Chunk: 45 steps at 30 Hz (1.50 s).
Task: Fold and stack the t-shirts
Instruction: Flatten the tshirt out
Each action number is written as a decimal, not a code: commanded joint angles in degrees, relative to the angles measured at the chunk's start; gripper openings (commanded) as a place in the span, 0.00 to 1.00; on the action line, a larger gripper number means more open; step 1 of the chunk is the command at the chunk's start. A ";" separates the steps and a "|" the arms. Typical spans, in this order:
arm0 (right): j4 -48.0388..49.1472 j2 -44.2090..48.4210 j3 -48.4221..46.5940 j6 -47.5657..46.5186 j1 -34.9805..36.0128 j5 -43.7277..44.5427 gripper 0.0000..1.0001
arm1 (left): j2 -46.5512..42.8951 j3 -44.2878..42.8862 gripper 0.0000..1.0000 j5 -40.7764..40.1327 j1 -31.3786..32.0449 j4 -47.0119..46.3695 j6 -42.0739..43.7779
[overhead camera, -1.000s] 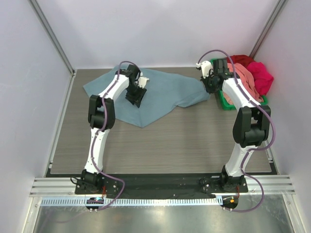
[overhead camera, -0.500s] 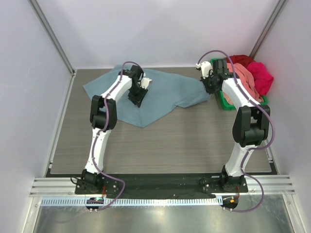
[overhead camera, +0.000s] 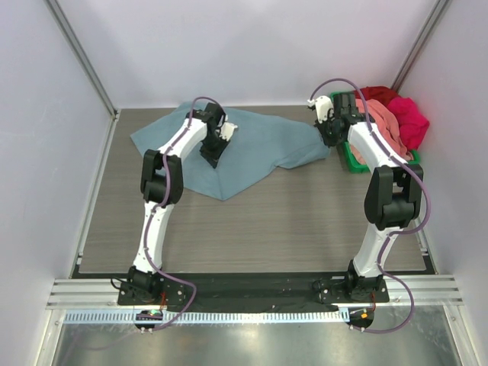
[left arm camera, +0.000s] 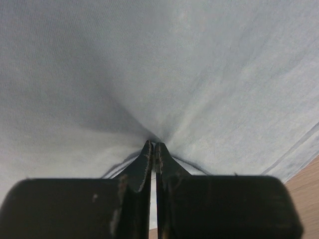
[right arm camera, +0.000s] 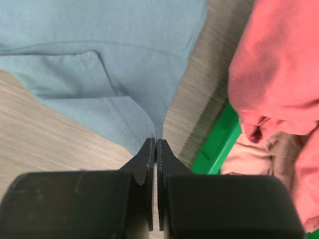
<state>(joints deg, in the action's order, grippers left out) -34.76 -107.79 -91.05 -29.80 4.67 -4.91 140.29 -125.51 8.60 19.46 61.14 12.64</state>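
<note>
At the tips of the left gripper (left arm camera: 153, 145), the left wrist view shows the two fingers pressed together on a pinch of the blue-grey shirt (left arm camera: 159, 64), with creases running into the grip from all sides; the top view gives only the left gripper (overhead camera: 211, 156) pointing down onto the middle of the spread blue-grey shirt (overhead camera: 263, 149) and cannot show that pinch. Ahead of the right gripper (right arm camera: 156, 142), the right wrist view shows its fingers closed on the stitched hem of a sleeve of the blue-grey shirt (right arm camera: 99, 40), with bare table (right arm camera: 30, 134) to one side of the tips and the green bin (right arm camera: 215, 144) to the other; from above, the right gripper (overhead camera: 329, 137) is in plain view beside the bin. Compared with a second ago, the left fingers, then spread over the cloth, have closed on it, and that wrist has hardly shifted; the right arm has barely moved. Beyond the right fingers, a pink shirt (right arm camera: 279, 59) hangs over the bin's rim, very near the held sleeve. The top view shows the pink shirt (overhead camera: 385, 122) heaped with a magenta shirt (overhead camera: 412, 120) and a red shirt (overhead camera: 379, 94) in the green bin (overhead camera: 352, 162) at the far right corner of the table (overhead camera: 267, 221), partly behind the right arm.
</note>
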 commanded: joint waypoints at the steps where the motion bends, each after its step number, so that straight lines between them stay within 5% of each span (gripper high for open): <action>1: 3.03 0.73 -4.40 1.93 0.26 3.57 0.01 | -6.95 0.27 0.00 -1.31 -1.09 1.34 0.89; 18: 8.48 3.10 -32.95 10.73 -0.45 9.22 0.01 | -44.65 5.81 0.00 -13.69 -13.31 -1.38 2.38; 34: 12.35 34.38 -23.04 5.11 0.52 -2.65 0.01 | -74.70 9.76 0.00 -23.89 -13.57 -11.31 8.62; 45: 12.35 43.54 -34.01 2.03 0.52 -3.36 0.01 | -81.93 2.82 0.00 -25.83 -13.57 -18.06 15.21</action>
<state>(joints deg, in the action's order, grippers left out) -25.58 -65.08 -120.64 -25.56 5.30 -9.15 59.00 -119.98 -14.00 6.24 50.61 23.53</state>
